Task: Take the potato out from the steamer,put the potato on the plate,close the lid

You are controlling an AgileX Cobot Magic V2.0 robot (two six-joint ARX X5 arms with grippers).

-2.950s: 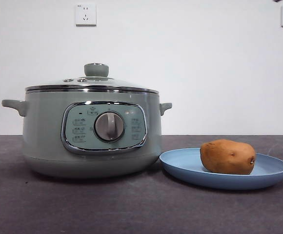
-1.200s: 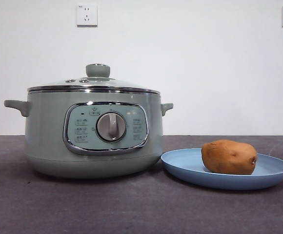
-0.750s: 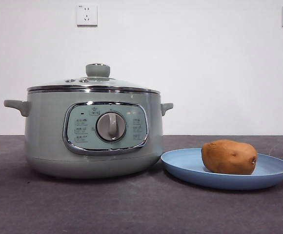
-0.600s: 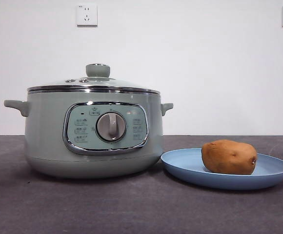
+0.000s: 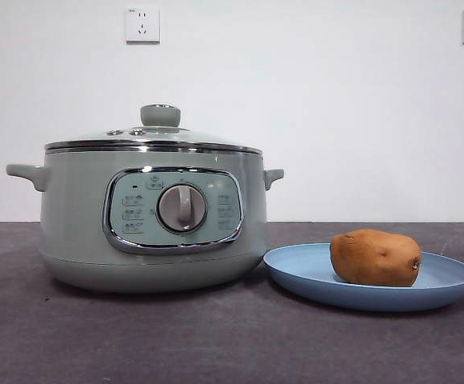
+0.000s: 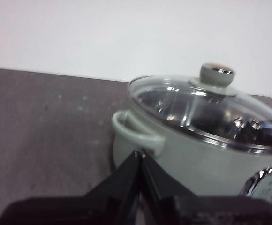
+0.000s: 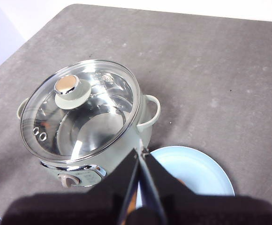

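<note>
The potato [image 5: 375, 258] is oval, brown-orange, smooth-skinned, with a dark eye near one end and another on its side. It lies on its long side on the plate [image 5: 296, 274], a shallow matte light-blue disc resting on the dark grey table [image 5: 216, 344] just beside the steamer [image 5: 72, 232]. In the front view the plate's near rim almost meets the steamer's base; I cannot tell if they touch.

The steamer is pale sage green, with two side handles, a chrome rim and a chrome-framed panel carrying a silver dial [image 5: 182, 208]. The lid [image 5: 156, 136], domed glass with a chrome edge and a green knob, sits seated level on the steamer's rim. Through the glass my right wrist view shows a shiny metal interior.

My left gripper [image 6: 139, 154] hangs beside the steamer, close to one side handle [image 6: 136, 133], holding nothing; its jaws are pressed together to a single tip. My right gripper [image 7: 139, 154] hangs high above the table, over the gap between steamer and plate, jaws likewise pressed together and empty. Neither gripper appears in the front view.

Compared with the front view from half a second back: potato, plate, steamer and lid occupy the same positions, and no arm has entered that view
</note>
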